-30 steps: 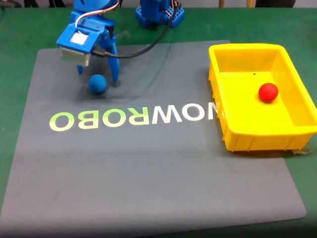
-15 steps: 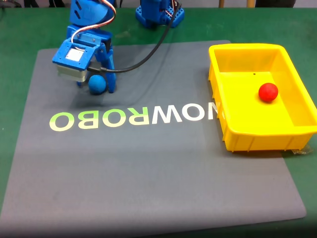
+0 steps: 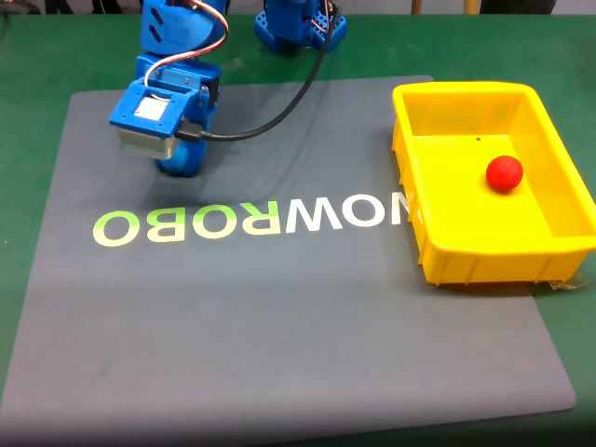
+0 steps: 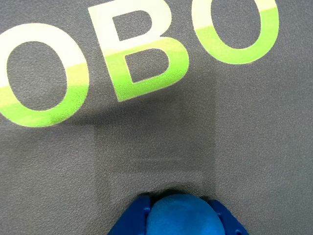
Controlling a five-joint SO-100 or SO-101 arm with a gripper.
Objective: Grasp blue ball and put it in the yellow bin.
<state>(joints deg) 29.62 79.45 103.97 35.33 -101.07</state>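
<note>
In the wrist view the blue ball (image 4: 183, 218) sits at the bottom edge, hugged on both sides by my blue fingers (image 4: 133, 221). My gripper (image 4: 177, 200) is shut on the ball, low over the grey mat. In the fixed view my gripper (image 3: 182, 166) stands at the mat's upper left, above the letters "OB", and the wrist block partly covers the ball. The yellow bin (image 3: 466, 256) rests on the mat's right side, far from my gripper.
A red ball (image 3: 504, 173) lies inside the bin. The grey mat (image 3: 279, 326) carries the lettering "NOWROBO" (image 3: 251, 220) across its middle. The arm's blue base (image 3: 300, 26) stands at the back, with a black cable (image 3: 279, 102) running from it to my wrist.
My gripper has come down over the blue ball and its fingers have closed around it. In the fixed view the ball went from lying in the open to being partly covered by my wrist.
</note>
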